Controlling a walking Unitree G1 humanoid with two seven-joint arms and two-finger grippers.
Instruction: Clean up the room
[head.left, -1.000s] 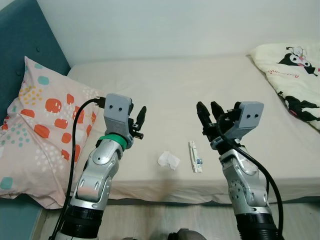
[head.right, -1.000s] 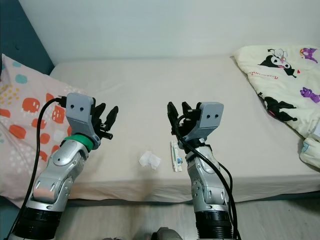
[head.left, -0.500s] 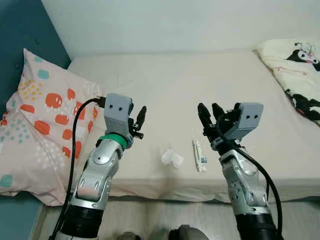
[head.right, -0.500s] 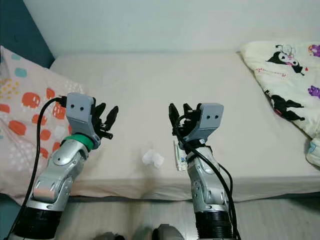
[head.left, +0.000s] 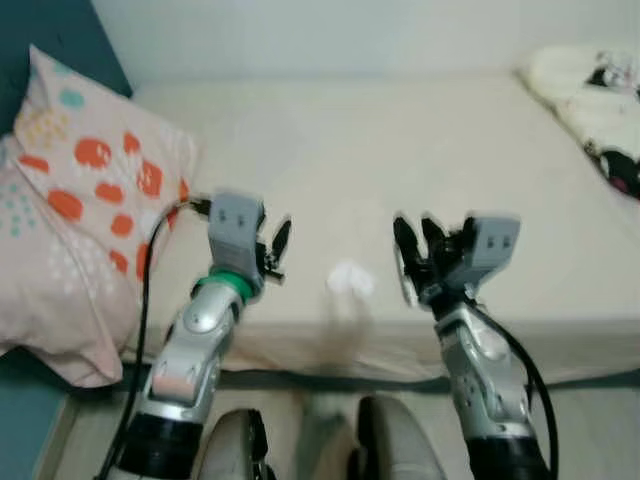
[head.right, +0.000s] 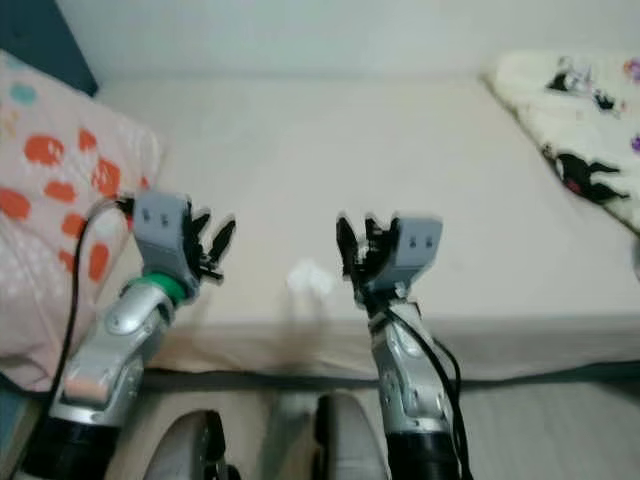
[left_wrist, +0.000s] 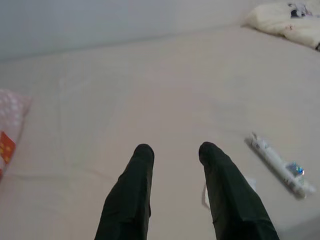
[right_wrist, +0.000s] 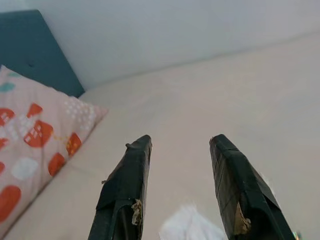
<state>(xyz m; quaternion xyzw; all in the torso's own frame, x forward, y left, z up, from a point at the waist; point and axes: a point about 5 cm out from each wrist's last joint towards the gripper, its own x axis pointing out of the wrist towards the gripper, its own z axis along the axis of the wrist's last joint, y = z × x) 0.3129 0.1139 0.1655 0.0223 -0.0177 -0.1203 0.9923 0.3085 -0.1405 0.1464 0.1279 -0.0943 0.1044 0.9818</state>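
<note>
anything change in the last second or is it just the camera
Mostly the camera: the view has tipped down and blurred as the robot nears the bed. Left tool and right tool stay raised, open and empty. The crumpled tissue lies where it was.

No legible text anywhere.

I see a cream bed sheet (head.left: 400, 150), a pink pillow (head.left: 70, 190) with orange and teal shapes, a white tissue (head.left: 348, 279), a teal headboard (right_wrist: 35, 45), and a cream blanket (head.right: 580, 120) with black cartoon figures.
</note>
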